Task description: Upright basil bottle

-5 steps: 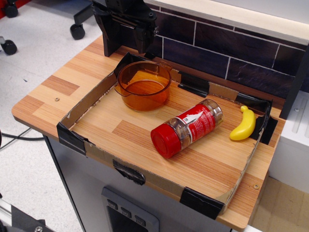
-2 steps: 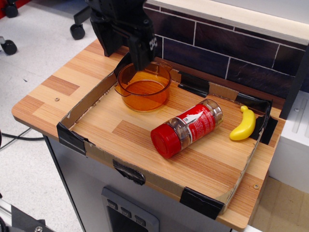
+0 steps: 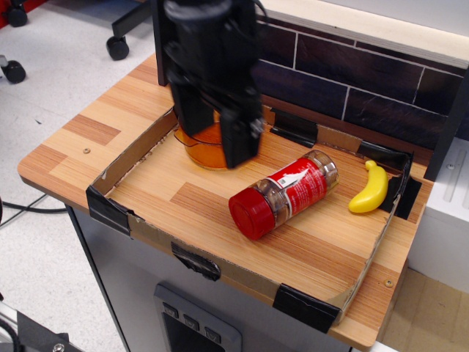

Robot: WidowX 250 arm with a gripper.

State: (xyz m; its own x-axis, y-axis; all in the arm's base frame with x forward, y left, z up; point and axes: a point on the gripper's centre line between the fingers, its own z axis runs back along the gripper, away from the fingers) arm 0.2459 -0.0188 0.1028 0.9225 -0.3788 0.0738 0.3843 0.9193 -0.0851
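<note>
Center frame: basil bottle (image 3: 284, 193) lying on its side on the bench (image 3: 95, 117).
Blurred hand (image 3: 223, 136) at upper center covers the amber bowl (image 3: 199, 143); grip state unclear.

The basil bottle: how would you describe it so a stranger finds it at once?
Look inside the cardboard tray on the wooden table. The basil bottle lies on its side near the middle, between the amber bowl and the banana. Only it has a red cap and red label.
</note>
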